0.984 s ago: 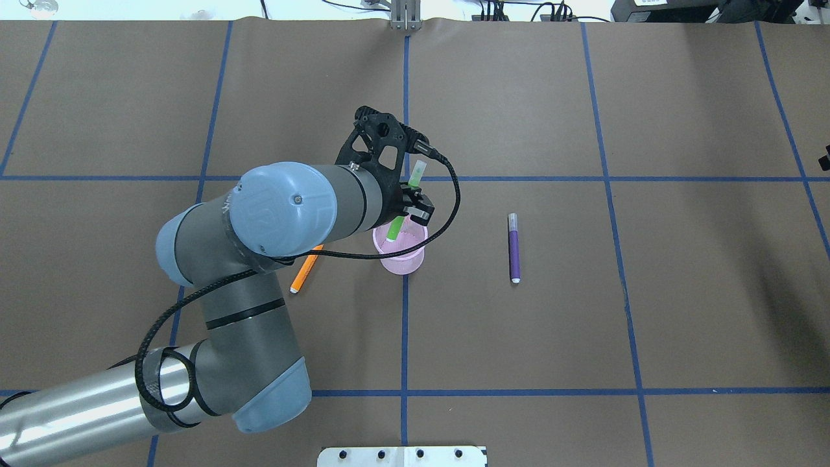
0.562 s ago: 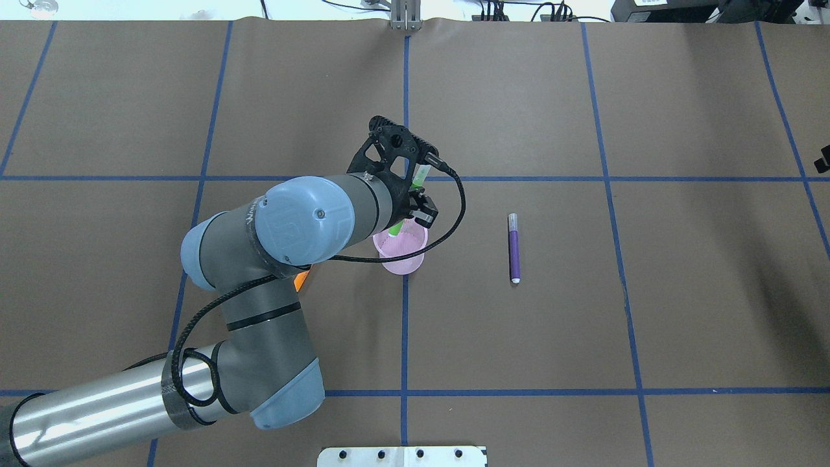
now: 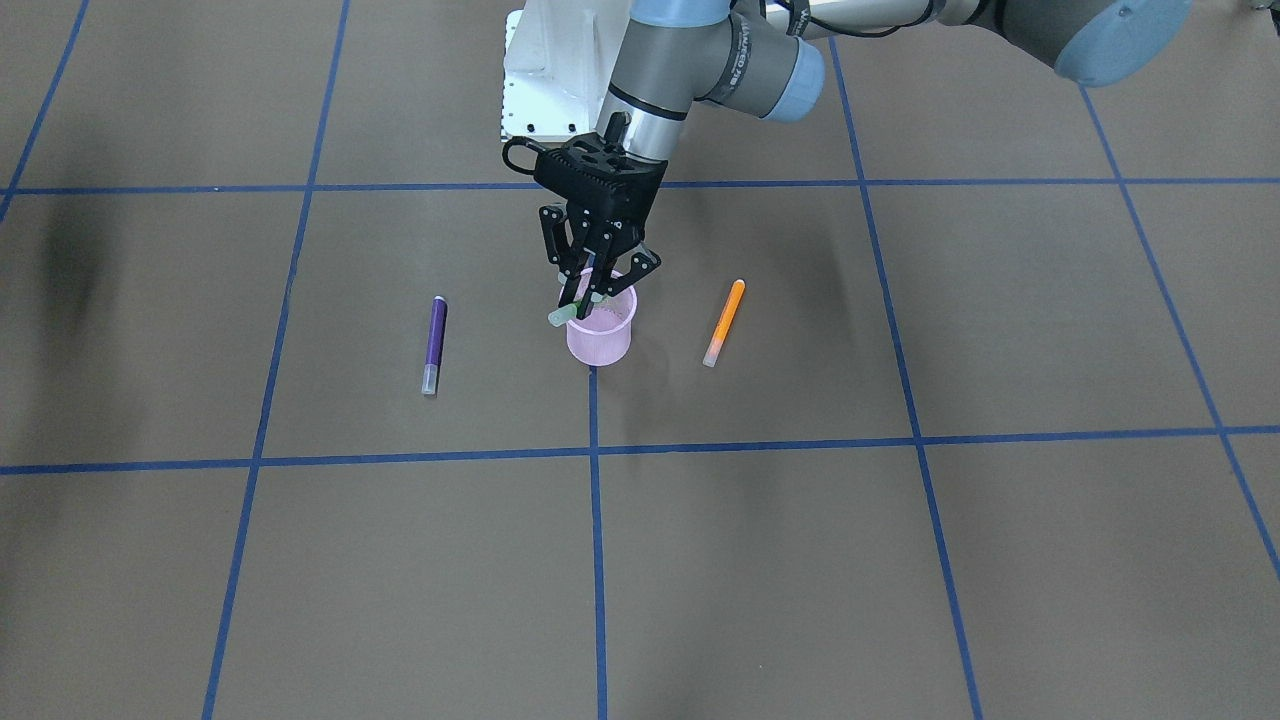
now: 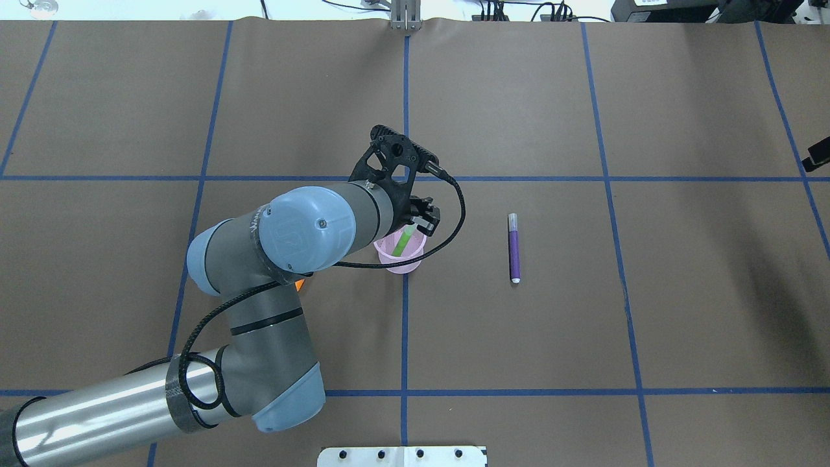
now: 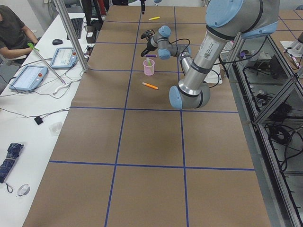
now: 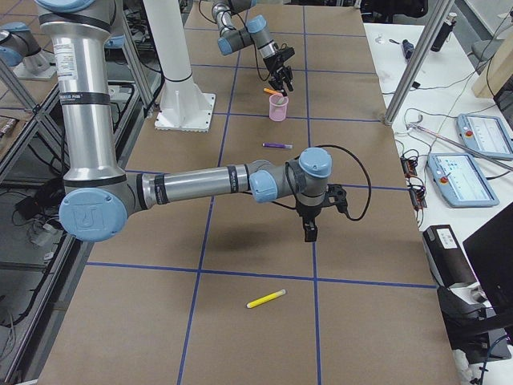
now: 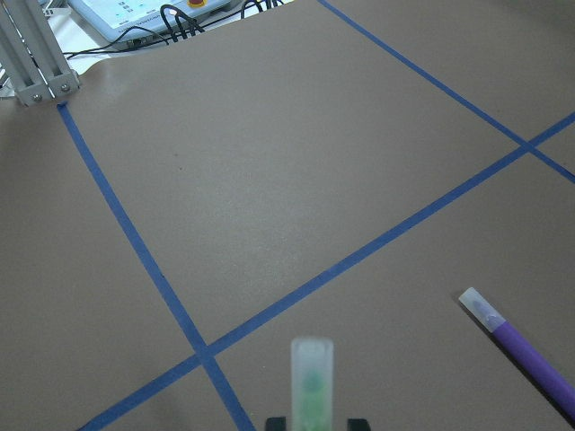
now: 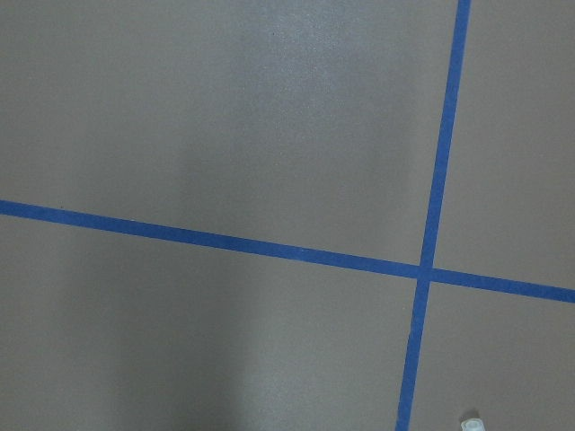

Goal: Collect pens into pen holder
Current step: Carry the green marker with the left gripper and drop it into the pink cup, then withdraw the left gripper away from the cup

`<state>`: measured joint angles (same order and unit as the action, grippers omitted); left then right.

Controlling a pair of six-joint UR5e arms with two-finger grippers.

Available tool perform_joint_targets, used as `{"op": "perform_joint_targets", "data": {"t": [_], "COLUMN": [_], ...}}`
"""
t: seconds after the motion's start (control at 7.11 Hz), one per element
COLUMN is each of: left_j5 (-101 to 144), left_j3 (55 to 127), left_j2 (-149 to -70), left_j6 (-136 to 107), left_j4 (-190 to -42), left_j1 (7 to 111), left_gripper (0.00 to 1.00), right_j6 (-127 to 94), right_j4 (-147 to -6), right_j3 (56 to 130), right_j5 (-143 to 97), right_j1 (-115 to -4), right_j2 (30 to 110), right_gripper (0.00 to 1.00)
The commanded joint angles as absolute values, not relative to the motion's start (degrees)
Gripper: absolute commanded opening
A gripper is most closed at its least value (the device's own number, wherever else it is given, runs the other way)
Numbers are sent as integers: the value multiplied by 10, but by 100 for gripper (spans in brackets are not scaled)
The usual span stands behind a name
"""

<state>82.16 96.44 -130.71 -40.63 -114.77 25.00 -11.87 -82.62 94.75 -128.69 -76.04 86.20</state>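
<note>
The pink mesh pen holder (image 4: pixel 403 263) stands at the table's middle, also in the front view (image 3: pixel 600 342). The green pen (image 4: pixel 403 240) leans inside it, its pale cap over the rim (image 3: pixel 559 316). My left gripper (image 4: pixel 416 222) hovers just above the cup, fingers spread either side of the cap (image 7: pixel 312 377) without pinching it. The purple pen (image 4: pixel 513 250) lies flat to the cup's right. The orange pen (image 3: pixel 724 322) lies on the cup's other side, mostly hidden under my left arm in the overhead view. My right gripper (image 6: pixel 309 234) hangs over the table far right; I cannot tell its state.
A yellow pen (image 6: pixel 265 298) lies near the table's far right end. Blue tape lines cross the brown table cover (image 4: pixel 519 337). The robot's white base plate (image 3: pixel 545 70) is at the near edge. Operator desks with pendants flank the far side.
The left arm has lowered slightly. The green pen, held up through the fingers before, has slid down into the pink cup and the fingers have let go.
</note>
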Motion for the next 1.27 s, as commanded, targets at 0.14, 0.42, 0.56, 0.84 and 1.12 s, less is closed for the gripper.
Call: {"op": "perform_joint_targets", "data": {"t": [0.14, 0.42, 0.56, 0.84, 1.12], "left_j5": [810, 863, 929, 1085, 1092], "left_j3": [1084, 1099, 1099, 1092, 1091], "left_j2": [-1161, -1087, -1071, -1055, -1049], "left_j6": [-409, -410, -406, -397, -345], "left_j4": [-1142, -1141, -1141, -1138, -1117], "left_j1": [275, 331, 390, 501, 539], "left_gripper": [99, 99, 99, 99, 99], "right_j6": [-106, 52, 101, 155, 149], "right_j4": [-826, -828, -827, -824, -684], "right_j3": [920, 847, 807, 751, 710], "right_j5": [-1287, -1288, -1289, -1310, -1310], "right_j1": [-761, -809, -819, -827, -827], "right_j2": [870, 867, 868, 867, 908], "right_gripper": [99, 99, 99, 99, 100]}}
